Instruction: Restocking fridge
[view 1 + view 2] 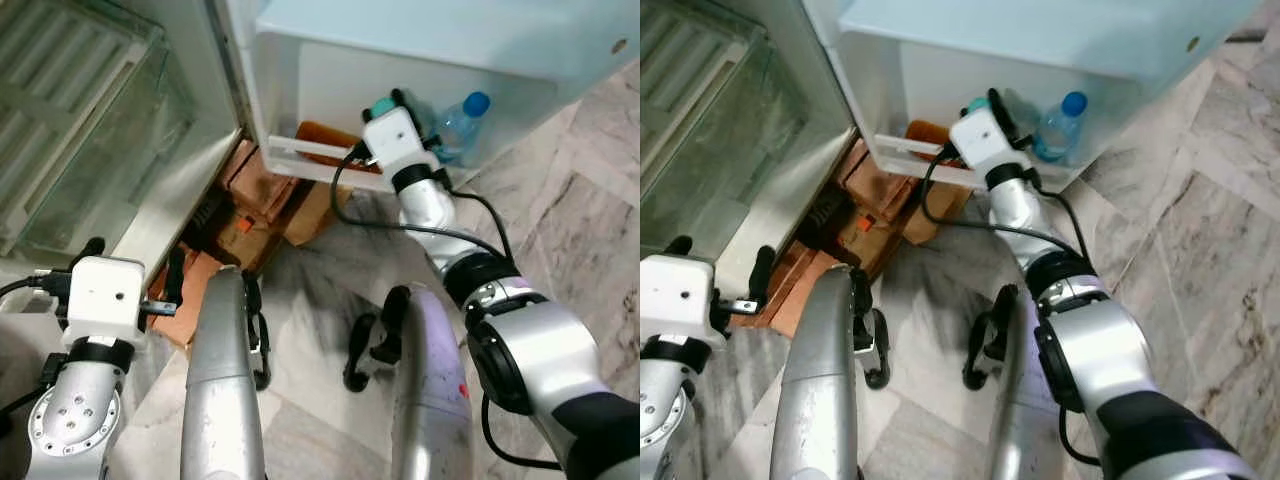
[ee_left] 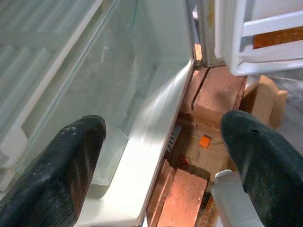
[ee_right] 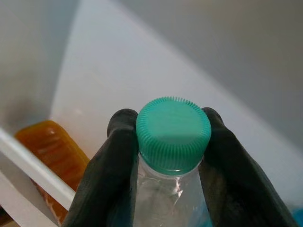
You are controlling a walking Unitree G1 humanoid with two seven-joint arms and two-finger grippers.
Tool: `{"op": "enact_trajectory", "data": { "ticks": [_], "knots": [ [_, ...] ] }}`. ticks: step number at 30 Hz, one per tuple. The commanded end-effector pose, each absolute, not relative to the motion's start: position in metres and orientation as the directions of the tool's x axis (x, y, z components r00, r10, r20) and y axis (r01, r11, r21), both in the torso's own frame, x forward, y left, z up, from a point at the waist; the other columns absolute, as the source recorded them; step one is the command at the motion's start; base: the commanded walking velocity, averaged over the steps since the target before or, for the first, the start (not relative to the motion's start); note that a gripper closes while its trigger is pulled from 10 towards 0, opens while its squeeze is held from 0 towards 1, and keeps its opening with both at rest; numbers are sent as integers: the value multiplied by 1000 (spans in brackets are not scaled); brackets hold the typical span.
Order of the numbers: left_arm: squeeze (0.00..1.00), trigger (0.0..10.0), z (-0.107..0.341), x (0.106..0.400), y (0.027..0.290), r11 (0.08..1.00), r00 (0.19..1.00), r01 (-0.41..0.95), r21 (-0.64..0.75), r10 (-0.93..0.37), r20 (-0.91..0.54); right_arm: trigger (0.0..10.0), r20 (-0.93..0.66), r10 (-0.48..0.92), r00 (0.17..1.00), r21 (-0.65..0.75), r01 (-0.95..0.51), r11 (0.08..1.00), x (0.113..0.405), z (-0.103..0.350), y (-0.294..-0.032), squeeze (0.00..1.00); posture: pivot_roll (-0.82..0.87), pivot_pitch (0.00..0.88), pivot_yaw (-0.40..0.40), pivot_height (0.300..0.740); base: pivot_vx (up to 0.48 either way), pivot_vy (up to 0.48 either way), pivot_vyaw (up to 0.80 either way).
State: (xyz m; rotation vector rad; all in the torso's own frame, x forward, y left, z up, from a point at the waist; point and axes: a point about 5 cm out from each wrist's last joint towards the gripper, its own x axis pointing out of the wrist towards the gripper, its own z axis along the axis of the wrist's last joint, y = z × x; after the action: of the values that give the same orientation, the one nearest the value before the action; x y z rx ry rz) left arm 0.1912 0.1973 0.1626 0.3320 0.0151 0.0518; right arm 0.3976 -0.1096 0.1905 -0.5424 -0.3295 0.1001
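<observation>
The clear plastic bottle with the teal ribbed cap (image 3: 173, 135), clamped at the neck by the right hand (image 3: 165, 165), should be lowered upright into the white fridge door shelf (image 1: 300, 152), beside the blue-capped bottle (image 1: 462, 122), before release, while the left hand (image 2: 165, 156) is held wide apart, empty.

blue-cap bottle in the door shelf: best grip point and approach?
Grip the blue-cap bottle at its neck just under the cap, fingers coming down from above. It stands upright behind the door shelf rail, so its body is walled in. The right gripper holds the green-cap bottle likewise.

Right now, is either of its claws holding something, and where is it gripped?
Yes: the right gripper pinches a clear bottle at its neck, just under the green cap. The left gripper holds nothing.
</observation>
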Motion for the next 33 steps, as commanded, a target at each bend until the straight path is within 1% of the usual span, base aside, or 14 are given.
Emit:
{"op": "enact_trajectory", "data": {
  "ticks": [1, 2, 4, 7, 9, 12, 21, 24, 25, 27, 28, 29, 32, 33],
  "knots": [
    [0, 10000, 154, 189, 199, 943, 997, -46, 329, 63, -41, 10000, 128, 10, 992, -502, 56, 863, 394, 157, -150, 1000, 300, 451, -54, 567, 0, 0, 0],
    [0, 10000, 153, 190, 199, 943, 997, -46, 329, 62, -39, 10000, 123, 3, 992, -483, 57, 874, 394, 157, -151, 1000, 300, 451, -54, 567, 0, 0, 0],
    [0, 10000, 152, 195, 199, 943, 998, -44, 329, 57, -31, 10000, 137, 26, 990, -455, 40, 890, 395, 163, -147, 1000, 292, 422, -56, 567, 0, 0, 0],
    [0, 10000, 151, 201, 198, 944, 998, -42, 327, 51, -20, 10000, 160, 44, 986, -443, 32, 896, 397, 170, -144, 1000, 284, 407, -57, 567, 0, 0, 0],
    [0, 10000, 152, 205, 196, 944, 999, -38, 328, 43, -7, 10000, 176, 48, 983, -435, 35, 900, 399, 175, -143, 1000, 275, 386, -57, 567, 0, 0, 0],
    [0, 10000, 151, 217, 191, 945, 1000, -26, 325, 21, 22, 10000, 205, 59, 977, -399, 29, 916, 400, 183, -142, 1000, 253, 339, -61, 567, 0, 0, 0],
    [0, 10000, 151, 237, 184, 946, 997, -5, 323, -19, 72, 10000, 266, 97, 959, -361, 6, 933, 395, 186, -145, 1000, 211, 265, -60, 567, 0, 0, 0],
    [0, 10000, 149, 244, 183, 947, 996, -2, 322, -26, 83, 10000, 275, 115, 954, -325, -21, 946, 391, 183, -144, 1000, 181, 222, -58, 567, 0, 0, 0],
    [0, 10000, 147, 246, 183, 948, 996, -6, 318, -23, 87, 10000, 280, 149, 948, -280, -68, 958, 384, 176, -140, 1000, 173, 211, -58, 567, 0, 0, 0],
    [0, 10000, 145, 247, 183, 950, 996, -8, 313, -20, 88, 10000, 283, 168, 944, -250, -97, 963, 380, 171, -138, 1000, 163, 194, -60, 567, 0, 0, 0],
    [0, 10000, 143, 248, 183, 954, 997, -16, 300, -9, 81, 10000, 284, 187, 940, -192, -135, 972, 371, 164, -134, 1000, 149, 170, -66, 567, 0, 0, 0],
    [0, 10000, 142, 248, 183, 956, 997, -18, 294, -6, 79, 10000, 287, 201, 937, -164, -158, 974, 365, 161, -131, 1000, 145, 165, -68, 567, 0, 0, 0],
    [0, 10000, 137, 251, 180, 962, 997, -16, 271, -4, 74, 10000, 291, 237, 927, -114, -213, 970, 346, 152, -124, 1000, 129, 130, -88, 567, 0, 0, 0],
    [0, 10000, 137, 251, 180, 962, 997, -16, 271, -4, 74, 10000, 291, 237, 927, -114, -213, 970, 346, 152, -124, 1000, 129, 130, -88, 567, 0, 0, 0]
  ]
}}
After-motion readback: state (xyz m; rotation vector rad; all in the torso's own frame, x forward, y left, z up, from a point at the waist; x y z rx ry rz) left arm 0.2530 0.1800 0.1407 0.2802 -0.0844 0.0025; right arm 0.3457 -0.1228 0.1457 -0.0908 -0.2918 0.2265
